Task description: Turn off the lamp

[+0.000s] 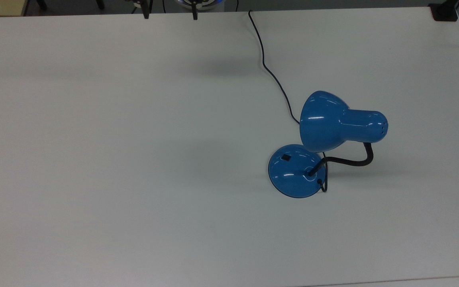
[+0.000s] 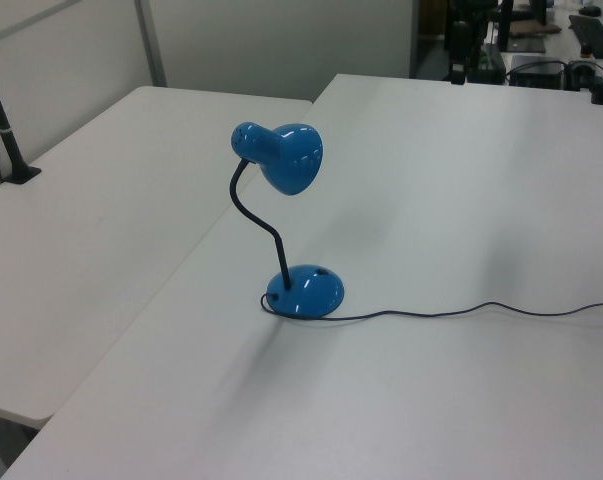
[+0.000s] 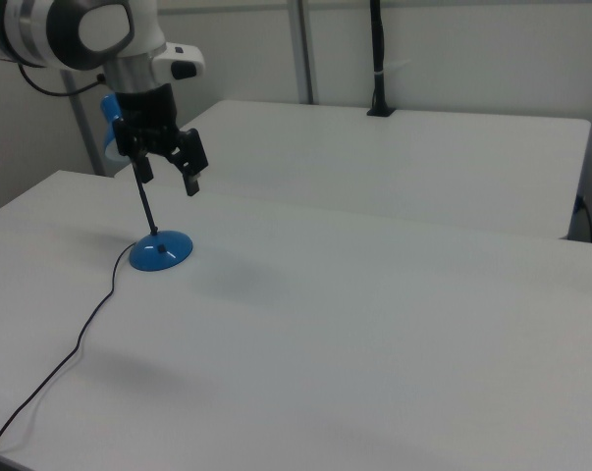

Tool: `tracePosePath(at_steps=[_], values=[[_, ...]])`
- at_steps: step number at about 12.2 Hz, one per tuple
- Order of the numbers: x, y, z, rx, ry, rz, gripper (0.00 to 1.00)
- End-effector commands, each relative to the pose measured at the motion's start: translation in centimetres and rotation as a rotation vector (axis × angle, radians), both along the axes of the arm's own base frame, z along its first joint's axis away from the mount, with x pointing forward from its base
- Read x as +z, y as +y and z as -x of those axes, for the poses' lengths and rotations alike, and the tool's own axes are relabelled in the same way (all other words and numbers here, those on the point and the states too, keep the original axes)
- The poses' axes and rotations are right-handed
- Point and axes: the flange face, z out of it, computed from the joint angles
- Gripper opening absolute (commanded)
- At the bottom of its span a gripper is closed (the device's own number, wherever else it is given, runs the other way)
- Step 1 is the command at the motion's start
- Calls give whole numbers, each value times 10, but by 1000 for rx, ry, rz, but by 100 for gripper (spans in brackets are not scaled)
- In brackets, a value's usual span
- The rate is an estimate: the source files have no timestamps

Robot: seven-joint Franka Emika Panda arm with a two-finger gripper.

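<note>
The glossy blue lamp stands on the white table, with its bell-shaped shade (image 1: 325, 121) hanging over the round base (image 1: 295, 172) on a bent black gooseneck (image 1: 349, 161). A small black switch (image 1: 286, 157) sits on the base's dome. The thin black cord (image 1: 271, 75) runs off toward the top view's upper edge. My gripper (image 3: 169, 175) hangs open high above the table, well away from the base (image 3: 161, 251), with nothing between its fingers. In the top view its two fingertips (image 1: 194, 16) poke in at the upper edge. In the left view the lamp (image 2: 291, 155) stands alone.
A second white table (image 2: 101, 200) adjoins this one along a seam. A black clamped post (image 2: 3, 120) stands on the second table's far edge, and another black clamp (image 1: 444, 11) sits at the top view's upper right. The cord (image 2: 481, 308) trails across the table.
</note>
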Motion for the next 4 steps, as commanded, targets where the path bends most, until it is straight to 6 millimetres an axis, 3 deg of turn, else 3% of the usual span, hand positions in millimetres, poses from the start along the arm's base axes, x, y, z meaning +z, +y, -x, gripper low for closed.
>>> tracePosePath(at_steps=[1,4], values=[[6,-9,-7,12,-59,14,100],[6,-8,-7,12,-60,17,100]])
